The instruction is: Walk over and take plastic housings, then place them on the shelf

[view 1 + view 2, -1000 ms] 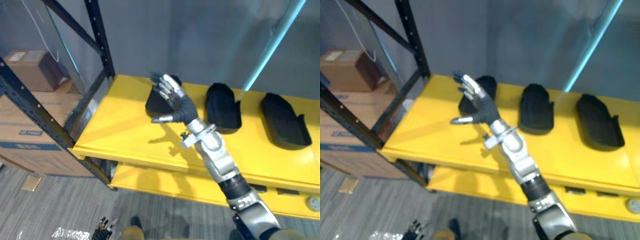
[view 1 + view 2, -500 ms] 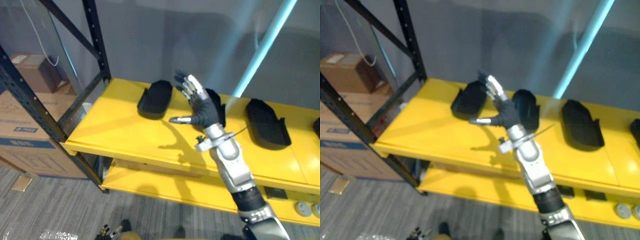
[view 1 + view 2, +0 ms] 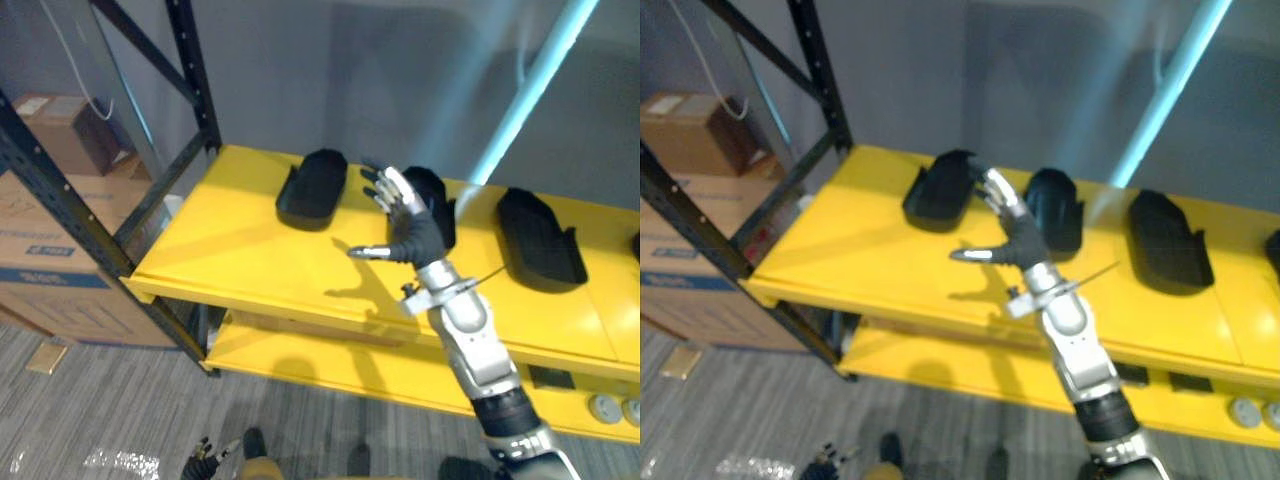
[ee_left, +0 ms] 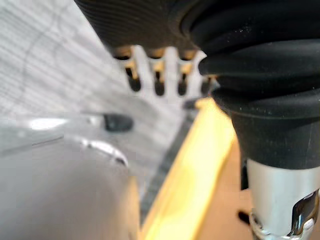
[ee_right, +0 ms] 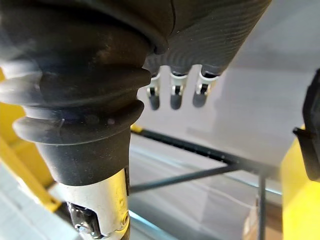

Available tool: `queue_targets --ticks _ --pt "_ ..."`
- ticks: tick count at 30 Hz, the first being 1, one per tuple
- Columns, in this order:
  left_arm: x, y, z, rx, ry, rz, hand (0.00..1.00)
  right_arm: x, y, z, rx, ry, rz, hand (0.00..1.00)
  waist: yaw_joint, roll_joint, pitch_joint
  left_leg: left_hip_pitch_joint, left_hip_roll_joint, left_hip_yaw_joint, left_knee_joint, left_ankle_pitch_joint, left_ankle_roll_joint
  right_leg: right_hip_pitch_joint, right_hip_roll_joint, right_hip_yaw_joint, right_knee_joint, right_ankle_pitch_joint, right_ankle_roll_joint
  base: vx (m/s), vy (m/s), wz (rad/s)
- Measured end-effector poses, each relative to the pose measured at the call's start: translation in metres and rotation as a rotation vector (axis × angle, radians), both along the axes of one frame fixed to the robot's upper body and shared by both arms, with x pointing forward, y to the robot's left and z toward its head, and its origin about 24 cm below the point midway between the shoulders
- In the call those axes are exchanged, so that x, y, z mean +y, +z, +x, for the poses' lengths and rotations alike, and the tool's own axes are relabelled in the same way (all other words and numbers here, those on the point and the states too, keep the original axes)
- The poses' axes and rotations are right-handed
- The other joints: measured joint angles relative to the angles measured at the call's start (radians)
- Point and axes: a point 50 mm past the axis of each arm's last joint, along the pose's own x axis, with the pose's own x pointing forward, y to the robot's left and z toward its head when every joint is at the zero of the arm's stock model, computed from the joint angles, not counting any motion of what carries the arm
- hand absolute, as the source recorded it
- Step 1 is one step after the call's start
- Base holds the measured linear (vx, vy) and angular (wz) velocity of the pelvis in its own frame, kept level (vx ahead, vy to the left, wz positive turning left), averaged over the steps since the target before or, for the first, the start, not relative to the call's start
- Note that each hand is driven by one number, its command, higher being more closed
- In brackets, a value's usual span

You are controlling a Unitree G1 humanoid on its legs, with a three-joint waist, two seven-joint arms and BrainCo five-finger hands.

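My right hand (image 3: 410, 230) is raised over the yellow shelf (image 3: 250, 240), open, with the fingers (image 3: 393, 189) straight and spread and the thumb (image 3: 365, 252) stuck out sideways toward the left. It grips nothing. My forearm crosses the shelf's front edge on its way in.

The black plastic housings lie in a row along the back of the shelf. The left housing (image 3: 312, 188) sits apart from my fingers, the middle housing (image 3: 1055, 208) is just behind my hand and partly covered by it, and the right housing (image 3: 540, 238) lies well off to the right. A fourth housing (image 3: 636, 245) is cut by the view's edge.

The widest bare yellow lies left of my hand, from the left housing forward to the front lip. Black uprights (image 3: 195, 75) and a diagonal brace (image 3: 165, 185) close off that end, with cardboard boxes (image 3: 45, 250) beyond them. A lower shelf (image 3: 330, 360) juts out beneath.

My left hand (image 3: 205, 458) hangs low near the floor (image 3: 90, 410), fingers (image 4: 132, 80) relaxed and open.
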Motion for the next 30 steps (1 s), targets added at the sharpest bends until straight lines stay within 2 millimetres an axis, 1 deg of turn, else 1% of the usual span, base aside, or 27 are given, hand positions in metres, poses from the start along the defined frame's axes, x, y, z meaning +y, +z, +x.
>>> queue_targets --ticks 2,4,7,9,12,14,16,18,19,21,22,23,24,26,30 --pt "-0.004 -0.003 -0.007 0.047 -0.003 -0.018 0.0 -0.001 0.004 0.007 -0.033 -0.092 -0.045 0.0 0.023 0.002 0.008 0.0 0.006 -0.008 0.0 -0.001 -0.001 0.0 0.006 0.0 0.006 -0.015 -0.007 -0.03 -0.041 0.07" --pt "-0.006 -0.006 -0.016 0.102 -0.027 -0.019 0.0 -0.002 0.007 0.011 -0.067 -0.164 -0.073 0.0 0.029 0.003 0.018 0.0 0.007 -0.027 0.0 -0.001 -0.001 0.0 0.01 0.0 0.007 -0.023 -0.007 -0.03 -0.041 0.06" --pt "-0.004 -0.008 -0.027 0.155 -0.03 -0.015 0.0 -0.002 0.009 0.013 -0.102 -0.213 -0.112 0.0 0.033 0.001 0.021 0.001 0.018 -0.028 0.0 0.001 -0.002 0.0 0.017 0.003 0.013 -0.02 -0.004 0.01 -0.041 -0.02" --pt "-0.004 -0.009 -0.028 0.165 -0.036 -0.007 0.0 0.002 0.011 0.016 -0.125 -0.214 -0.16 0.0 0.03 0.004 0.023 0.004 0.021 -0.027 0.0 0.007 -0.005 -0.001 0.019 0.011 0.023 -0.019 -0.004 0.04 -0.045 -0.05" --pt "-0.004 -0.008 -0.025 0.159 -0.038 -0.001 0.0 0.009 0.011 0.02 -0.152 -0.216 -0.273 0.0 0.028 0.005 0.024 0.004 0.021 -0.026 0.001 0.007 -0.005 -0.002 0.026 0.018 0.022 -0.019 -0.005 0.01 -0.021 -0.02" --pt "-0.005 -0.008 -0.022 0.153 -0.045 -0.003 0.0 0.019 0.011 0.023 -0.167 -0.199 -0.338 0.0 0.03 0.007 0.025 0.003 0.021 -0.028 0.001 0.007 -0.005 -0.001 0.028 0.027 0.022 -0.019 -0.005 0.0 0.0 0.0" --pt "-0.006 -0.008 -0.019 0.146 -0.06 -0.005 0.0 0.031 0.012 0.026 -0.185 -0.184 -0.405 0.0 0.033 0.014 0.033 0.002 0.021 -0.031 0.001 0.007 -0.005 0.0 0.031 0.046 0.021 -0.02 -0.006 -0.02 -0.003 0.02" --pt "-0.007 -0.007 -0.015 0.132 -0.081 -0.009 0.0 0.038 0.013 0.03 -0.203 -0.183 -0.464 0.0 0.035 0.024 0.05 0.001 0.022 -0.036 0.001 0.005 -0.008 -0.002 0.033 0.047 0.024 -0.022 -0.008 -0.04 -0.003 0.04" --pt "-0.008 -0.006 -0.01 0.124 -0.1 -0.009 0.0 0.041 0.015 0.034 -0.216 -0.195 -0.5 0.0 0.037 0.033 0.069 -0.002 0.022 -0.04 0.001 0.004 -0.008 -0.005 0.033 0.046 0.028 -0.024 -0.009 -0.11 -0.003 0.05" --pt "-0.01 -0.005 -0.002 0.106 -0.135 -0.007 0.0 0.044 0.023 0.038 -0.247 -0.207 -0.543 0.0 0.037 0.046 0.083 -0.038 0.022 -0.054 0.001 0.004 -0.009 -0.041 0.031 0.044 0.032 -0.034 -0.016 -0.11 0.007 0.1" --pt "-0.011 -0.004 0.007 0.088 -0.15 -0.01 0.0 0.045 0.031 0.04 -0.284 -0.222 -0.568 0.0 0.037 0.052 0.104 -0.057 0.023 -0.055 0.001 0.004 -0.008 -0.065 0.03 0.043 0.041 -0.032 -0.016 -0.05 0.016 0.09" --pt "-0.012 -0.001 0.016 0.066 -0.157 -0.009 0.0 0.047 0.041 0.043 -0.312 -0.235 -0.577 0.0 0.038 0.059 0.138 -0.068 0.022 -0.058 0.003 0.006 -0.006 -0.081 0.028 0.043 0.058 -0.03 -0.011 -0.06 0.014 0.06" --pt "-0.012 0.0 0.02 0.054 -0.161 -0.008 0.0 0.048 0.045 0.044 -0.324 -0.241 -0.582 0.0 0.038 0.06 0.151 -0.074 0.021 -0.059 0.005 0.012 0.0 -0.091 0.027 0.042 0.067 -0.03 -0.012 -0.03 -0.003 0.05" --pt "-0.015 0.004 0.033 0.015 -0.192 -0.005 0.0 0.048 0.058 0.048 -0.369 -0.282 -0.614 0.0 0.039 0.066 0.177 -0.125 0.015 -0.085 0.006 0.05 0.01 -0.149 0.021 0.038 0.11 -0.033 -0.014 0.0 -0.007 0.1" --pt "-0.019 0.011 0.054 -0.052 -0.202 -0.01 0.0 0.046 0.075 0.06 -0.396 -0.359 -0.699 0.0 0.038 0.069 0.241 -0.156 -0.007 -0.1 0.007 0.057 0.013 -0.182 0.001 0.041 0.139 -0.045 -0.007 0.02 0.018 0.16"
